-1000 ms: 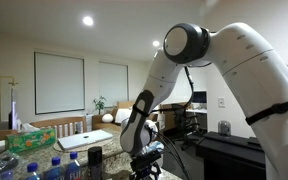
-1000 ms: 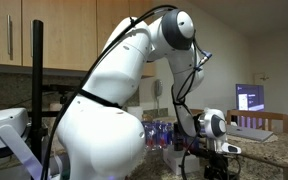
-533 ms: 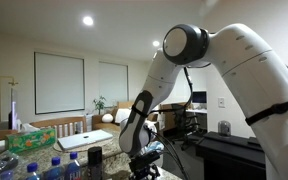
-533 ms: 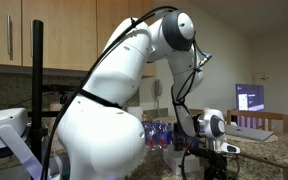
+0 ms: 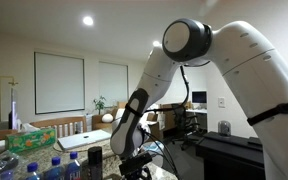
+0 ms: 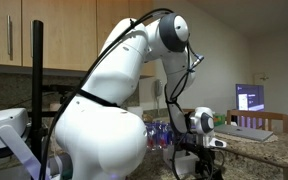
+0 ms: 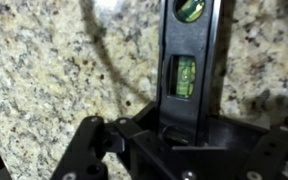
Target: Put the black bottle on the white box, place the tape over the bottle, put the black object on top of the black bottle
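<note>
In the wrist view the gripper [image 7: 184, 128] is clenched, its fingers closed on either side of the black object [image 7: 187, 70], which lies flat on the granite counter [image 7: 44, 70], while in an exterior view the black bottle [image 5: 94, 157] stands upright to the gripper's left.

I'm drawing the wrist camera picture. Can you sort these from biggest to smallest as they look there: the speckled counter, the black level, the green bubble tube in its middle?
1. speckled counter: fills most of the picture.
2. black level: a long strip across it.
3. green bubble tube: a small window inside the level.
</note>
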`<state>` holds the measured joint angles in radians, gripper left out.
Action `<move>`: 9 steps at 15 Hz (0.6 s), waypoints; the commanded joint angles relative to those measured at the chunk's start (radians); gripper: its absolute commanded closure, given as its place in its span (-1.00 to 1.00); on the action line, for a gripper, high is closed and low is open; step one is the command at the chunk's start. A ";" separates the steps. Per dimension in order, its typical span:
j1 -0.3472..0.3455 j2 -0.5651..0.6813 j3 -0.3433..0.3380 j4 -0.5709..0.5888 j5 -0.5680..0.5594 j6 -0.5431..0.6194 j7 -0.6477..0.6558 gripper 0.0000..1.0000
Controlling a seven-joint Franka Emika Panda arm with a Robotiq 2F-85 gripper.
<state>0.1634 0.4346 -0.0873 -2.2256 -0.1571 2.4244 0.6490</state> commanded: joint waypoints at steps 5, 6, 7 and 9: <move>0.048 -0.049 0.007 -0.021 0.030 -0.065 0.107 0.57; 0.049 -0.066 0.000 -0.028 0.021 -0.082 0.123 0.57; 0.054 -0.090 -0.010 -0.037 0.005 -0.108 0.151 0.57; 0.056 -0.131 -0.027 -0.041 -0.026 -0.174 0.208 0.57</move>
<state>0.2087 0.3949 -0.0884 -2.2256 -0.1462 2.3331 0.7725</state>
